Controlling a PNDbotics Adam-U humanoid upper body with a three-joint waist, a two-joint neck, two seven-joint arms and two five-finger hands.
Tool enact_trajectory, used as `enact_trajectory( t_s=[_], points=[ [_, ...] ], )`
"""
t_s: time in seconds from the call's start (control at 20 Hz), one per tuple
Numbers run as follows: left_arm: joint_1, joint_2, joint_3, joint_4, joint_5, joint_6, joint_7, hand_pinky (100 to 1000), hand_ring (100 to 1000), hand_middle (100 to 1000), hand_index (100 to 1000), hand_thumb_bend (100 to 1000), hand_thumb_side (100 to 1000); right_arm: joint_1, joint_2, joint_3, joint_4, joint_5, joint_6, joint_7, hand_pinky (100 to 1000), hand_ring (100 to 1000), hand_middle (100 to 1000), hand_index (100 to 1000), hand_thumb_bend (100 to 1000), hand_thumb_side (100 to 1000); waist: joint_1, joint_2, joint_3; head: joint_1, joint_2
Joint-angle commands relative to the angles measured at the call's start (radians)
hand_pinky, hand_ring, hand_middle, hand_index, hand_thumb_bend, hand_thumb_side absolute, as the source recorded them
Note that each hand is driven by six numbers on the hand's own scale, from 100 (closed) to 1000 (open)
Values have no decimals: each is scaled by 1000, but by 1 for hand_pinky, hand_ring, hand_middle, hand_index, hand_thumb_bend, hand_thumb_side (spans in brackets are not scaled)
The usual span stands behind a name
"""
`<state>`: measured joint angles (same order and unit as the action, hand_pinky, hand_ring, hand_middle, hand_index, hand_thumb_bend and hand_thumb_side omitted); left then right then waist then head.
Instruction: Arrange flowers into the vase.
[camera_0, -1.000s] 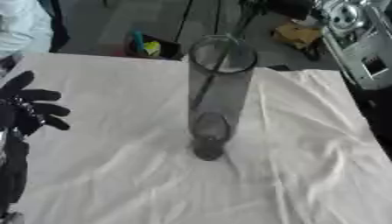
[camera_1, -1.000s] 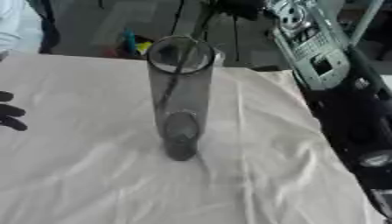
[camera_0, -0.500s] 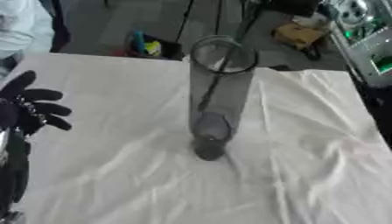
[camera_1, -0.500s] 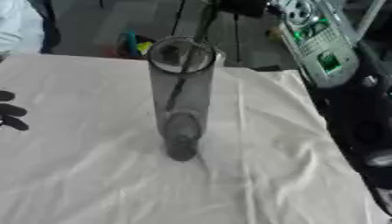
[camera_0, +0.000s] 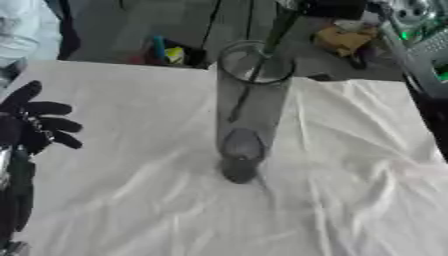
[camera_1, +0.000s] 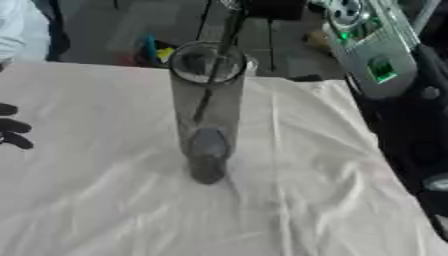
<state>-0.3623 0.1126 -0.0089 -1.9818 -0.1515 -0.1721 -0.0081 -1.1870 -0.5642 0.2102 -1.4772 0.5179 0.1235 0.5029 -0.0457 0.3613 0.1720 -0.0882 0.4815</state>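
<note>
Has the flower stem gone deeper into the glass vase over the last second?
No. The stem now runs down through the rim of the glass vase into its upper half; a second ago it was already about as deep.

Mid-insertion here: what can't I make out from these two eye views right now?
- Right hand: fingers cut off by the top edge; only the black and silver right arm shows.
- Flower head: cut off above the thin dark stem entering the tall clear glass vase.
- Left hand: partly cropped in the right eye view.
</note>
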Motion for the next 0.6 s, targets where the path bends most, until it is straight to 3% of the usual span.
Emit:
enact_trajectory(
  t_s=[0.05, 0.3, 0.6],
  points=[
    [-8, 4, -12, -18, 1, 0, -2, 498, 602, 652, 919, 100, 1000, -13, -31, -7, -27, 15, -9, 17, 632, 683, 586, 698, 100, 909, -15, -6, 0, 4, -11],
    [-8, 4, -13, -18, 1, 0, -3, 498, 603, 652, 919, 100, 1000, -11, -32, -9, -23, 6, -9, 33, 636, 682, 585, 727, 100, 1000, -16, -7, -1, 6, -10],
    [-7, 5, -14, -18, 2, 0, -5, 498, 603, 652, 919, 100, 1000, -9, -34, -18, -3, -35, 10, 57, 655, 705, 605, 764, 100, 1000, -13, -8, -3, 8, -10]
  ],
)
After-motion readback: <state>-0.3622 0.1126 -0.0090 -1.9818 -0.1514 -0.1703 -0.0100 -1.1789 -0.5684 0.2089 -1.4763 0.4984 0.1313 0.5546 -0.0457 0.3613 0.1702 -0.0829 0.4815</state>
